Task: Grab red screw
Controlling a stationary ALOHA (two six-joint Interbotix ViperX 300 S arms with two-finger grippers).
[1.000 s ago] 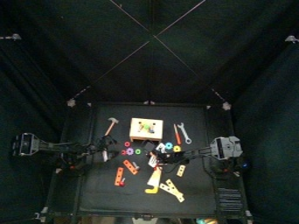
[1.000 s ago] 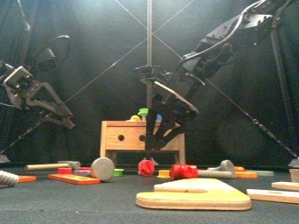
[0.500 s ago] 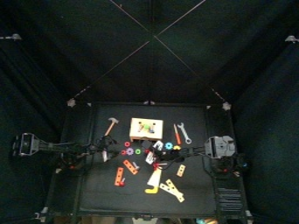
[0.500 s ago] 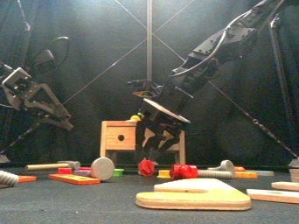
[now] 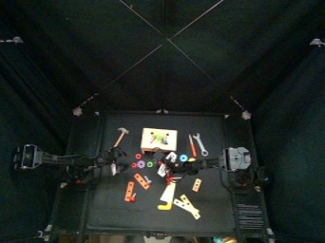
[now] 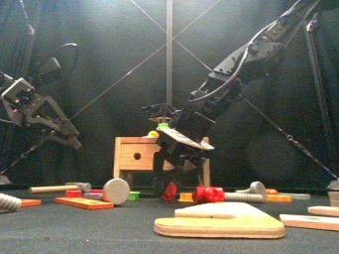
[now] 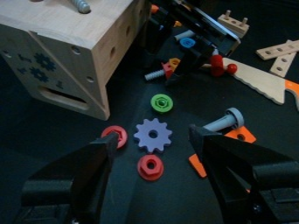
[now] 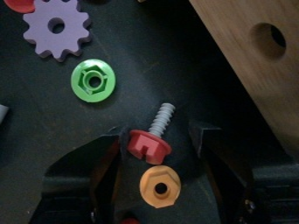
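The red screw (image 8: 149, 140) lies flat on the black table, red head toward the camera and grey thread pointing away. My right gripper (image 8: 160, 144) is open and low over it, one jaw on each side of the head, not closed on it. In the front view the right gripper (image 6: 169, 177) hangs down just in front of the wooden box (image 6: 139, 157) and partly hides the screw. My left gripper (image 7: 156, 142) is open and empty, hovering above a purple gear (image 7: 152, 135). In the top view the left arm (image 5: 51, 158) sits at the table's left.
An orange nut (image 8: 160, 185) lies right beside the screw's head, with a green nut (image 8: 93, 79) and a purple gear (image 8: 56, 37) further off. The wooden box's wall (image 8: 251, 52) is close along one side. Flat wooden pieces (image 6: 219, 220) lie at the front edge.
The right gripper has come down and slightly left, from a little higher up to table level around the red screw. The left arm has not moved.
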